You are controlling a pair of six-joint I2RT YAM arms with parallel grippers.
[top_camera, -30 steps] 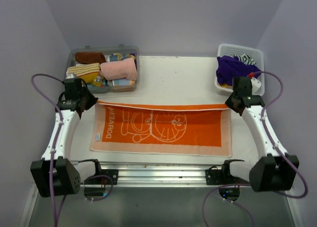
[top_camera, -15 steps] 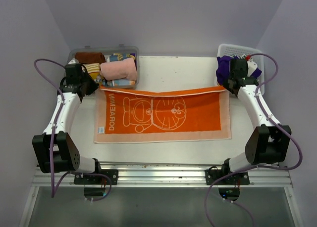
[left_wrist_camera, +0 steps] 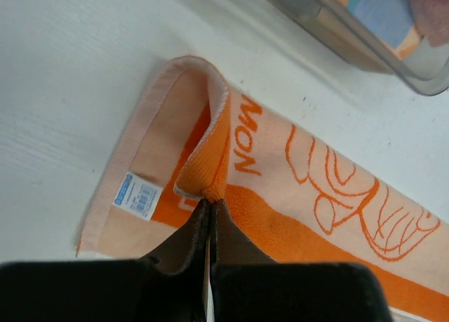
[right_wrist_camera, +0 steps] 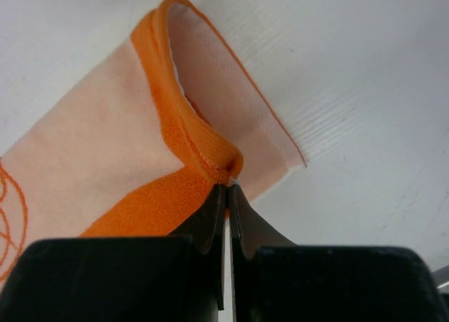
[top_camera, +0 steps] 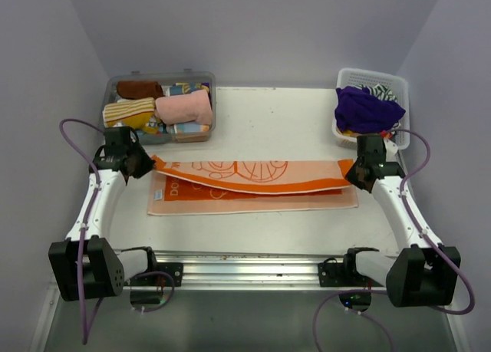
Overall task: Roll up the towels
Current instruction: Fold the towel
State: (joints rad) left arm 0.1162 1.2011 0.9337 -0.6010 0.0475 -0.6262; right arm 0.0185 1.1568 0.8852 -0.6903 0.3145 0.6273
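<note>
White table (top_camera: pixel 261 129), centre: towel (top_camera: pixel 253 200) is being folded lengthwise. Its raised edge is being pinched at both corners by the fully closed left gripper (left_wrist_camera: pixel 210 204) and right gripper (right_wrist_camera: pixel 228 190), both arms being held low and reaching forward. Corners are best being carried level, edge onto edge. Beyond: bin (top_camera: pixel 211 99), basket (top_camera: pixel 400 82).

Clear bin (top_camera: pixel 214 99), white basket (top_camera: pixel 373 74), table (top_camera: pixel 268 122)

Bare table (top_camera: pixel 276 118) between clear bin (top_camera: pixel 214 99) and white basket (top_camera: pixel 373 71)

Orange towel (top_camera: pixel 253 185), cream border, cartoon print.
</note>
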